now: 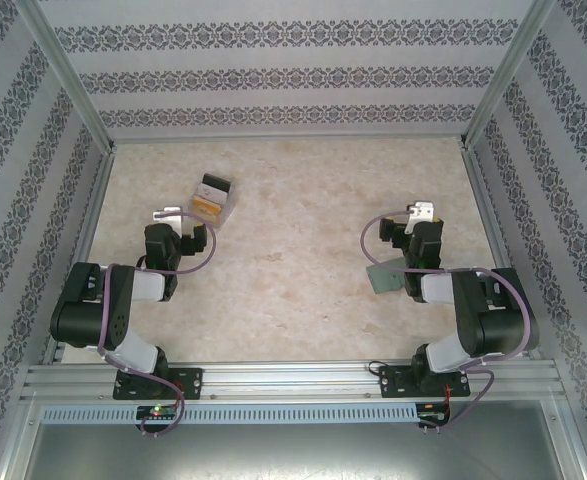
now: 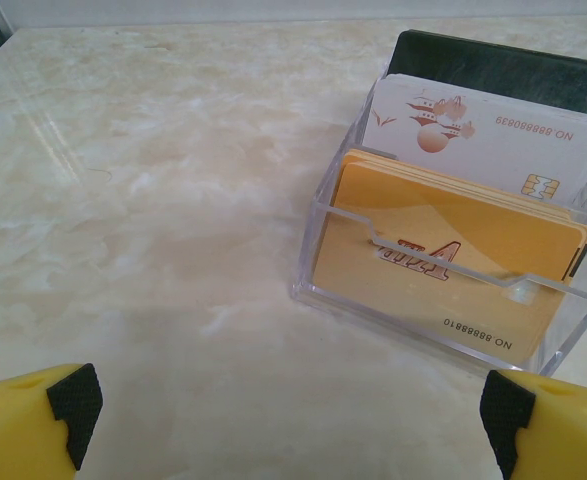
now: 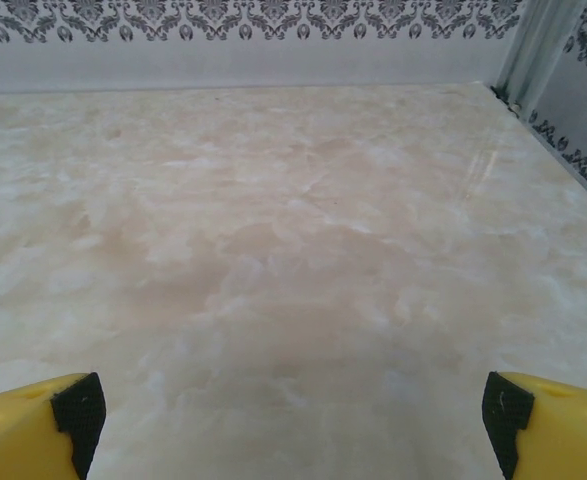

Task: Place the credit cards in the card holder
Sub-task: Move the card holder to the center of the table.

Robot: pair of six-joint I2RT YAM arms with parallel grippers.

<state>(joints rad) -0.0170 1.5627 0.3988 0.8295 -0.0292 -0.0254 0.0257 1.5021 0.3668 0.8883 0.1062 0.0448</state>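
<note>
Our left gripper stands wide open and empty, with the credit cards in the clear box just ahead. Our right gripper is open too, and the card holder lies behind it.

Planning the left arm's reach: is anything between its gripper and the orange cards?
Nothing visible lies between the left gripper and the clear box. The orange cards stand inside it behind its low front wall, their tops rising above that wall.

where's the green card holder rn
In the top view the card holder lies on the right side of the table, just left of the right arm, which hides part of it, far from the clear card box on the left.
</note>
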